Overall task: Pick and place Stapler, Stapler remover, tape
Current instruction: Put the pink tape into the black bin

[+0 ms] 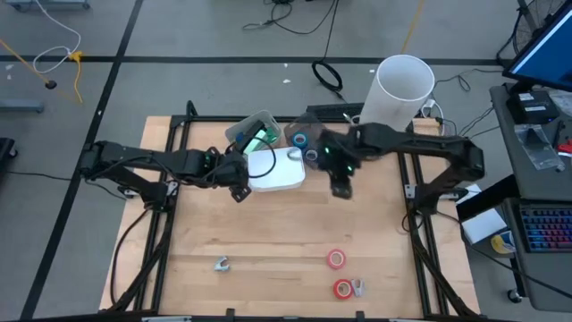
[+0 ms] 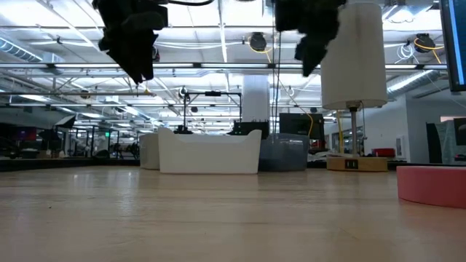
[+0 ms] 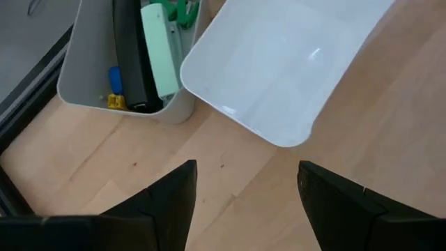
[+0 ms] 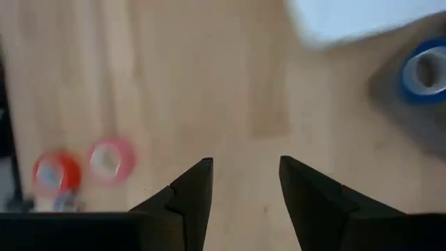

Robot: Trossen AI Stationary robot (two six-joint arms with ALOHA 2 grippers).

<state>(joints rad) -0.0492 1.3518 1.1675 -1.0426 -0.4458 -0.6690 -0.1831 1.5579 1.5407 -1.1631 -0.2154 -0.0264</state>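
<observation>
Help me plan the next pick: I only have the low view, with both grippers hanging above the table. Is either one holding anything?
Observer: No. The right gripper is open and empty over bare wood, and so is the left gripper.
Operator: Where is loose tape?
Observer: One red tape roll lies beside a second red roll, far from the bins.
Operator: Any others?
Observer: A blue roll lies in the clear bin beside the white tray.
</observation>
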